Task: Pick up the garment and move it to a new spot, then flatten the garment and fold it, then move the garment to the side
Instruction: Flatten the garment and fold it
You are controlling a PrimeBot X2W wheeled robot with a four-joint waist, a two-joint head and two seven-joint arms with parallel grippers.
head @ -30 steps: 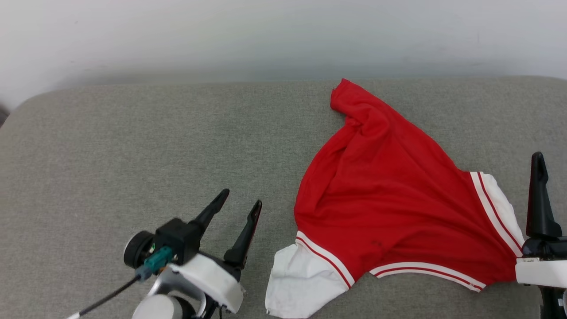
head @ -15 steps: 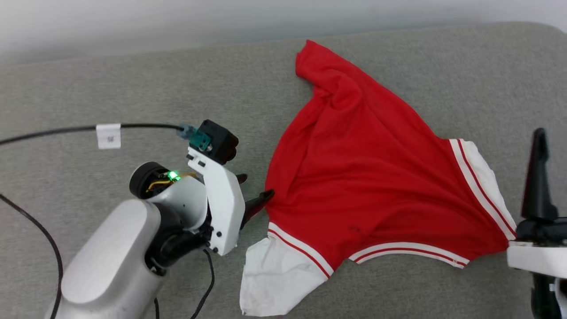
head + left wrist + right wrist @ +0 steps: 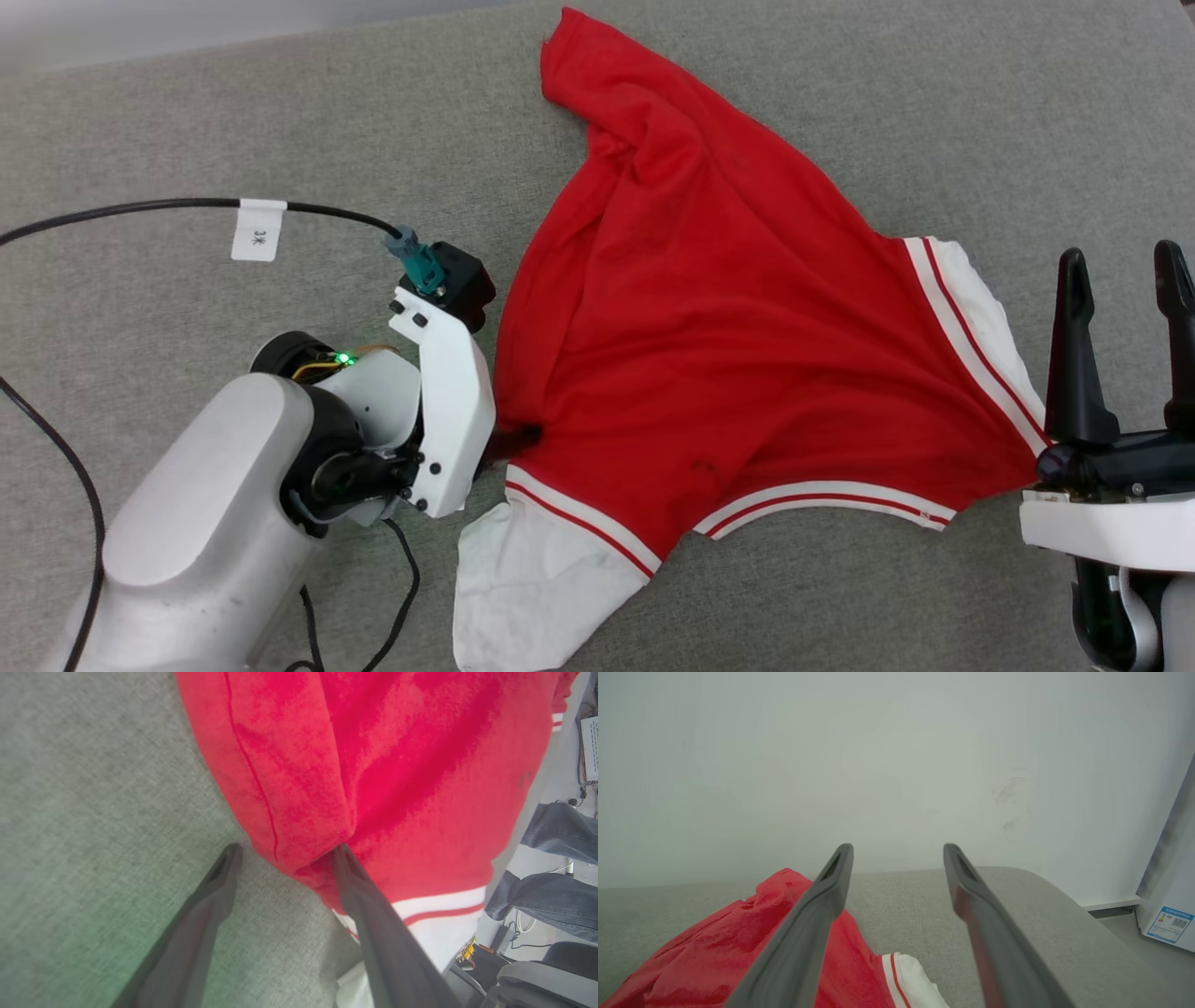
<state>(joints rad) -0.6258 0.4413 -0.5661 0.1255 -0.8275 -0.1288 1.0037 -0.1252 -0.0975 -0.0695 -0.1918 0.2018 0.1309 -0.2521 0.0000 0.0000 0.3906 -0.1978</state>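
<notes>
The garment is a red jersey with white sleeves and red-white striped trim, lying crumpled and plain side up on the grey cushion. My left gripper points down at its left edge just above the left sleeve. In the left wrist view this gripper is open: one fingertip presses into the red cloth, the other rests on the cushion, with a fold of the hem between them. My right gripper stands open beside the right sleeve, holding nothing, and is open above the grey cushion.
A black cable with a white tag arcs over the cushion to my left wrist. A pale wall backs the cushion, with a white cabinet to the right. A person's jeans-clad legs and a chair are past the cushion's edge.
The head camera has tilted down, so the whole picture shifted. My left arm swung over and came down onto the garment's left edge. My right gripper turned, so both fingers now show.
</notes>
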